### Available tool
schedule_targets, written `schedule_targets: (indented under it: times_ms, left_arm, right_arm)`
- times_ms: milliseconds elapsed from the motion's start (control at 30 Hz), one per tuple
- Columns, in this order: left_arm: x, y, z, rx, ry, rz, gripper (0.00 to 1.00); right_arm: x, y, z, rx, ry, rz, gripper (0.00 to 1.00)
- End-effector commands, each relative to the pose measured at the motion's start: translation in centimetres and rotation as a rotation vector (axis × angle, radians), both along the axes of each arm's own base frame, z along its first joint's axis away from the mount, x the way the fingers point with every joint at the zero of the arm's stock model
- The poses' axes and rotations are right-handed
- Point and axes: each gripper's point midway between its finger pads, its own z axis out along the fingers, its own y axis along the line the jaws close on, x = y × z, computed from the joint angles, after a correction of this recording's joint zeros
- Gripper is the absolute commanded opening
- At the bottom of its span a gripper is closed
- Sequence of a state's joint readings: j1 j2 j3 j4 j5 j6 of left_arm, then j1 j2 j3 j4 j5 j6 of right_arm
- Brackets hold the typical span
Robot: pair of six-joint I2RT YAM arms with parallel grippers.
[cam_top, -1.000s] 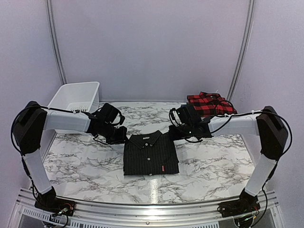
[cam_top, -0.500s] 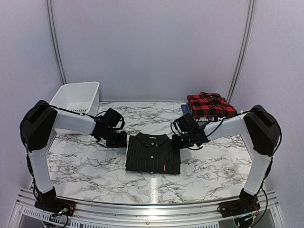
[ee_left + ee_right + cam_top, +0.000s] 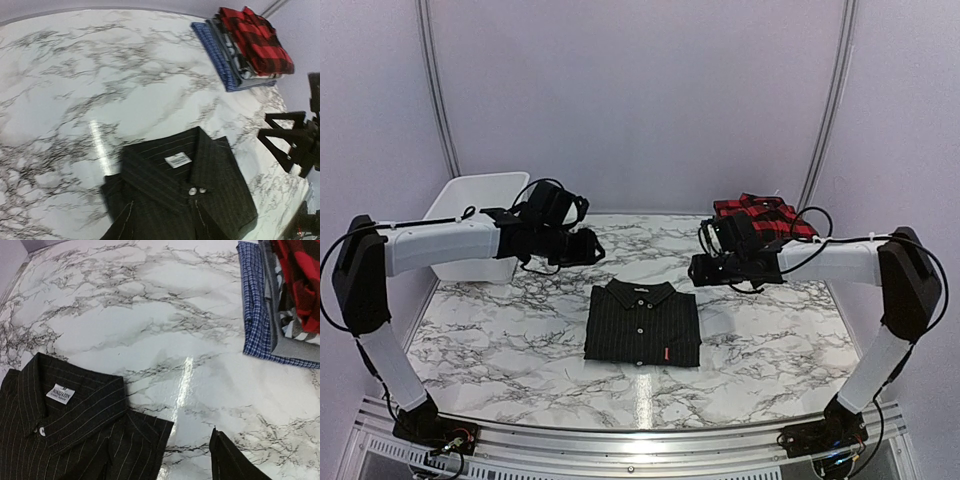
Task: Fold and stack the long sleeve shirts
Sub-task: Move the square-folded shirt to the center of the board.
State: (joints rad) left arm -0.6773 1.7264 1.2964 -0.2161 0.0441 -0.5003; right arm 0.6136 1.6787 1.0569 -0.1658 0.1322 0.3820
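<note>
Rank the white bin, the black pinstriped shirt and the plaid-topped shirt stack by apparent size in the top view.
1-2. Black pinstriped shirt and white bin: alike; the left arm hides part of the bin.
3. Plaid-topped stack.

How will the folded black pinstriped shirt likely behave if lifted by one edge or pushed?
Probably floppy: the black pinstriped shirt is thin cloth in flat folded layers, so a lifted edge would likely droop and unfold. It may slide when pushed, since the table looks glossy.
</note>
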Motion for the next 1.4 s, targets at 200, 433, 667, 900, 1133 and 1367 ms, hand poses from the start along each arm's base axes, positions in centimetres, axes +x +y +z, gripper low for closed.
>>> schedule_targets:
  times_ms: [200, 433, 667, 900, 1133, 1367]
  left_arm:
    - [-3.9, -9.9, -5.1, -0.079, 0.172, -0.146, 0.39]
    - [-5.2, -9.0, -9.8, -0.073, 0.251, -0.124, 0.39]
    - [-6.9, -8.5, -13.9, -0.081, 0.325, -0.141, 0.39]
    - [-8.0, -4.4, -15.8, 0.007, 0.34, -0.088, 0.39]
    - [-11.4, 0.9, -16.9, 0.078, 0.393, -0.058, 0.39]
    - [-14.3, 7.9, -16.9, 0.181, 0.406, 0.011, 0.39]
  right_arm:
    - [4.3, -4.4, 0.9, -0.044, -0.025, -0.098, 0.66]
    - [6.2, -3.8, -0.5, -0.07, -0.013, -0.079, 0.64]
    - [8.4, -3.5, -2.1, -0.129, -0.018, -0.076, 0.62]
    - [10.5, -4.2, -3.3, -0.202, -0.018, -0.096, 0.58]
    - [11.3, -5.2, -4.5, -0.224, -0.004, -0.111, 0.55]
    - [11.5, -5.1, -5.3, -0.23, 0.007, -0.105, 0.55]
